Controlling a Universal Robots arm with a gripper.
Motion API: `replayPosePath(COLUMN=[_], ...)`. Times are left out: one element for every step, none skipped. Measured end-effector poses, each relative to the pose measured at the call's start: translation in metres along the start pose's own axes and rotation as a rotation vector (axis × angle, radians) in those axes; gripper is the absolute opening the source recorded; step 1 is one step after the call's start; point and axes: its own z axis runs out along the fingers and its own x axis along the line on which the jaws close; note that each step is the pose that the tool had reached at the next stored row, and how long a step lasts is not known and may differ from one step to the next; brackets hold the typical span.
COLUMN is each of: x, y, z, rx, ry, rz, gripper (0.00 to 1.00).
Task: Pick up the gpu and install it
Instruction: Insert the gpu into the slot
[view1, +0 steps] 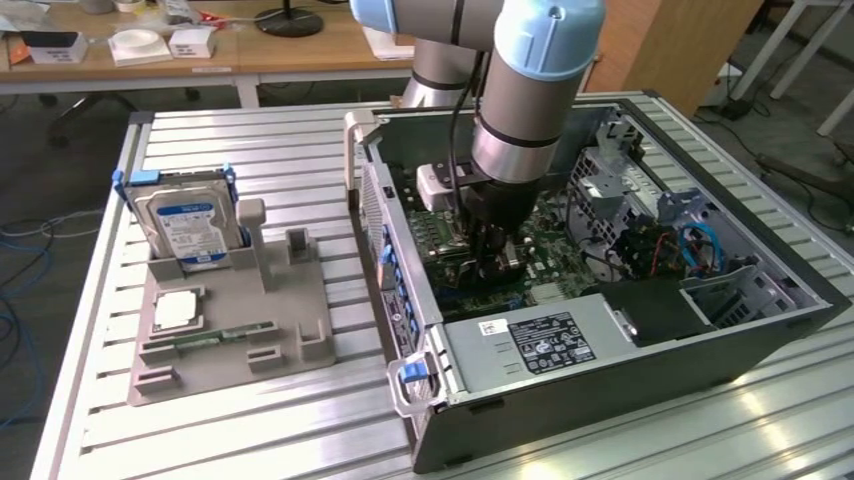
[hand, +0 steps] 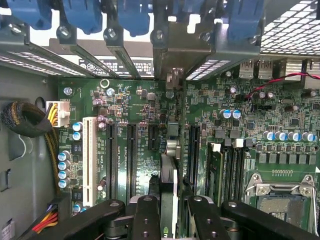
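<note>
Exterior view, from its left: the tray (view1: 287, 330) carries the hard drive (view1: 187, 225) upright in its cradle. No card stands on the tray. To its right lies the open case (view1: 627, 390), and my gripper (view1: 491, 262) is down inside it, low over the motherboard (view1: 541, 255).

Wrist view: the white slot (hand: 90, 155) and the black slots (hand: 131, 160) lie bare beside my line. My fingers (hand: 146, 215) are clenched on the gpu (hand: 169, 175), which I hold edge-on and upright between the pads. It runs from my grip toward the rear opening under the blue latches (hand: 135, 15). The memory slots (hand: 230, 170) and the CPU socket (hand: 280, 200) lie on its other side, apart from it.

Finding: the card is low in the case, at the board. I cannot tell whether its lower edge touches a slot, as its own body hides the contact.

Judgement on the seating step:
- Keep the card plumb. Any tilt would likely jam one end first
- Line the edge connector with one slot along its whole length, not across two
- Lead the bracket end into the rear opening so it does not catch on the case wall
- Press straight down, evenly, with the grip firm and no twist
- Stay clear of the capacitors just beside the slots
</note>
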Motion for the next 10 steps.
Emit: replayPosePath(x=[0.0,0.0,0.0,0.0,0.0,0.0,-0.0002,-0.0003,-0.0002,-0.0001], y=[0.0,0.0,0.0001,0.0001,0.0002,0.0003,0.0004,0.0007,0.0006,0.0005], z=[0.0,0.0,0.0,0.0,0.0,0.0001,0.0003,0.0011,0.0002,-0.0013], rx=[0.0,0.0,0.0,0.0,0.0001,0.0001,-0.0002,0.0009,0.0009,-0.0002], ry=[0.0,-0.0001,0.0,-0.0001,-0.0001,-0.0001,-0.0016,-0.003,-0.0014,0.0003], rz=[0.0,0.0,0.0,0.0,0.0,0.0,0.0,0.001,0.001,0.0], gripper=[0.26,0.26,0.26,0.26,0.26,0.26,0.26,0.27,0.27,0.33])
